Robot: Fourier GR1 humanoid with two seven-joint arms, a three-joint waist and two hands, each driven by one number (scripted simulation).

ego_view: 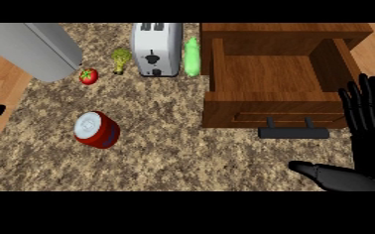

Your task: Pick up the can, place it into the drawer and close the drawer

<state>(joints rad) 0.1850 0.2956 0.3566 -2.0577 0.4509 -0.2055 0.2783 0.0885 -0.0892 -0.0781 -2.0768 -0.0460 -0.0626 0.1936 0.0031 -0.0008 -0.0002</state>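
Note:
A red can point(97, 129) with a silver-white top stands on the speckled counter at the left. The wooden drawer point(275, 110) is pulled open at the upper right, its inside bare, with a dark handle point(293, 132) on its front. My right hand point(358, 129) shows at the right edge, open, fingers straight and pointing up beside the drawer's front corner, thumb stretched left along the lower edge. It holds nothing and is far from the can. My left hand shows only a dark fingertip at the left edge.
A silver toaster point(156, 48) stands at the back, with a green bottle-like item point(192, 57) to its right, a broccoli piece point(121, 59) and a tomato point(89, 76) to its left. A grey appliance point(40, 49) fills the upper-left corner.

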